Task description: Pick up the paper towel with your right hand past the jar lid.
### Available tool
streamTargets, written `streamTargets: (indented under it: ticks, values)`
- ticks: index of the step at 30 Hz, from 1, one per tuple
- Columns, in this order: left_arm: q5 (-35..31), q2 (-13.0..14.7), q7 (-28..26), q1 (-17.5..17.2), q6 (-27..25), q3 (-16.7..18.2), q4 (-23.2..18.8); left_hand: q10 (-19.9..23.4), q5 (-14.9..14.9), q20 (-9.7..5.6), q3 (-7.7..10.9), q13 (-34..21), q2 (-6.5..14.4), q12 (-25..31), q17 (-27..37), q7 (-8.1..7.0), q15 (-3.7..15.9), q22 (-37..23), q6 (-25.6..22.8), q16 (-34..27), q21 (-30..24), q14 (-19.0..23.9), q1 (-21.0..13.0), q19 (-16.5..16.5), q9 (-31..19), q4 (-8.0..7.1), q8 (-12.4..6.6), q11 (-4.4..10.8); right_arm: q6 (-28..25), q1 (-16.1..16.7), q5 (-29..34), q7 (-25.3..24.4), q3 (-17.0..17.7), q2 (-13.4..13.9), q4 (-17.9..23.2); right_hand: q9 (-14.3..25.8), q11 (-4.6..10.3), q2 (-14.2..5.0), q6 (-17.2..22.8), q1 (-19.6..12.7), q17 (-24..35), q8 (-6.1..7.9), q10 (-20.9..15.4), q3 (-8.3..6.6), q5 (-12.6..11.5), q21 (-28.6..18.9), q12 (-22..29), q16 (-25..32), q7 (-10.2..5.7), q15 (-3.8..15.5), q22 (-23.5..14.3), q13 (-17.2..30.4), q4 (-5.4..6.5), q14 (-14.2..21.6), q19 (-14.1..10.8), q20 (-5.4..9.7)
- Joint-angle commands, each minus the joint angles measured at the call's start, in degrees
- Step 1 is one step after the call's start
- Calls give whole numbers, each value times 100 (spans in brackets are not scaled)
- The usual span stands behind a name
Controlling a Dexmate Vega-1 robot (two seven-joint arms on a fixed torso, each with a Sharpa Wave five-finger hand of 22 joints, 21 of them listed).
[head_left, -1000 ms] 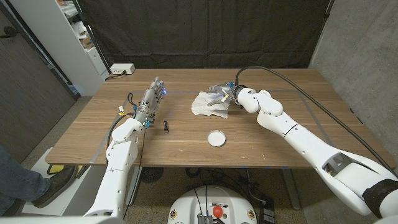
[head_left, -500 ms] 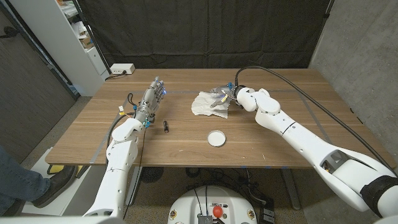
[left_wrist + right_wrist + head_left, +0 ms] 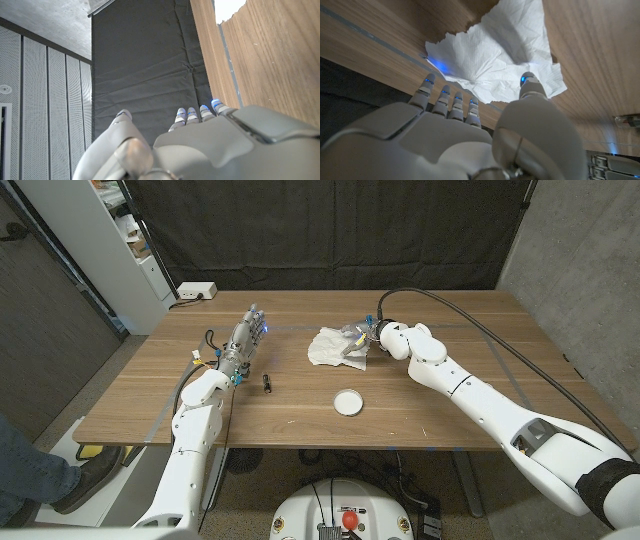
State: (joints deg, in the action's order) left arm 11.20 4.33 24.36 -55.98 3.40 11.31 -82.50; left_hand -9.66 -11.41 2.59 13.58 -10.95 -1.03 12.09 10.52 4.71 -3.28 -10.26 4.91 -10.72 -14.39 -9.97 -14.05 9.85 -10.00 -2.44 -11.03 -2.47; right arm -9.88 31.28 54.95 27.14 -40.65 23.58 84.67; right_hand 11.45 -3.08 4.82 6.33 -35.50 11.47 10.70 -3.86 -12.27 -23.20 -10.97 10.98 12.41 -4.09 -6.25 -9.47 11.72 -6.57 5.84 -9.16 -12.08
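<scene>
A crumpled white paper towel (image 3: 333, 346) (image 3: 492, 52) lies on the wooden table (image 3: 450, 410) past the white jar lid (image 3: 348, 401). My right hand (image 3: 363, 336) (image 3: 470, 135) hovers over the towel's right edge, fingers (image 3: 449, 97) spread and thumb tip over the paper, holding nothing. I cannot tell whether the fingertips touch the towel. My left hand (image 3: 245, 338) (image 3: 200, 145) stands on the left of the table with its fingers straight and empty. A white corner of the towel (image 3: 227, 7) shows in the left wrist view.
A small black cylinder (image 3: 267, 383) lies between my left hand and the lid. A white power strip (image 3: 197, 291) sits at the table's back left corner. A dark curtain hangs behind the table. A person's shoe (image 3: 85, 475) is on the floor at the left.
My right hand has lowered toward the towel's right edge. The towel, the lid and my left arm have stayed put.
</scene>
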Motion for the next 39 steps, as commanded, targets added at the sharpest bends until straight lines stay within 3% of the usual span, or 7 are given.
streamTargets:
  ticks: [1,22,39]
  values:
    - [-24,0,-12,6,-39,-8,5,-9,8,64,20,-7,42,-8,15,7,-17,-17,-31,-31,15,-286,-13,729,-23,36,4,12,-100,-50,-10,19,-83,-37,-158,19,-3,-6,-22,-49,17,29,-12,-1,-49,4,4,7,-16,-37,-29,15,-28,5,15,-22]
    - [-41,-4,-22,-25,-90,-16,-14,-18,8,66,9,-7,48,-12,16,10,-36,-19,-39,-28,46,-292,-7,729,-23,48,8,6,-160,-70,-50,-74,-169,-56,-347,18,9,-38,21,-69,27,64,-84,0,-77,3,50,-1,-14,67,-33,13,-19,-24,-6,-20]
    - [-41,-15,-18,-18,-82,-20,-4,-16,8,66,1,-7,55,-11,16,10,-45,-21,-48,-29,68,-290,-1,727,-24,55,9,6,-331,-132,129,-61,-338,-100,-551,18,78,-101,235,-113,65,149,-203,-13,-118,-3,104,41,-80,313,-40,19,-11,18,-49,-21]
